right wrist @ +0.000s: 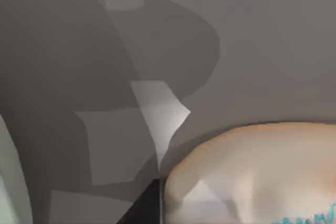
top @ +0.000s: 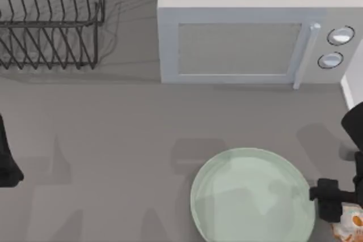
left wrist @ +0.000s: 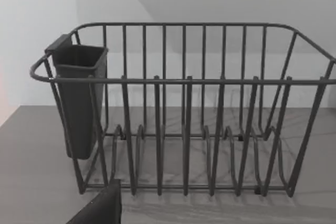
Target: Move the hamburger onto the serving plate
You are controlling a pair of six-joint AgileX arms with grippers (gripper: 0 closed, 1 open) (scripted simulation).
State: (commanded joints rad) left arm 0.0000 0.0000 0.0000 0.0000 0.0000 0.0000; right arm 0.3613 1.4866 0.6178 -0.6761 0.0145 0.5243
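Note:
The hamburger (top: 350,223), a small cream-white lump with orange patches, lies on the table at the front right corner, just right of the serving plate (top: 227,196). It looms close in the right wrist view (right wrist: 252,166). The plate is large, round, pale mint-green and glossy, with nothing on it; a sliver of its rim (right wrist: 8,182) shows in the right wrist view. My right gripper (top: 334,205) hangs low right over the hamburger, between it and the plate's right rim. My left arm (top: 5,157) stays parked at the table's left edge.
A white microwave (top: 244,32) with its door shut stands at the back, behind the plate. A dark wire dish rack (top: 51,21) with a cutlery cup (left wrist: 79,98) stands at the back left. Bare grey tabletop (top: 113,157) lies between the left arm and the plate.

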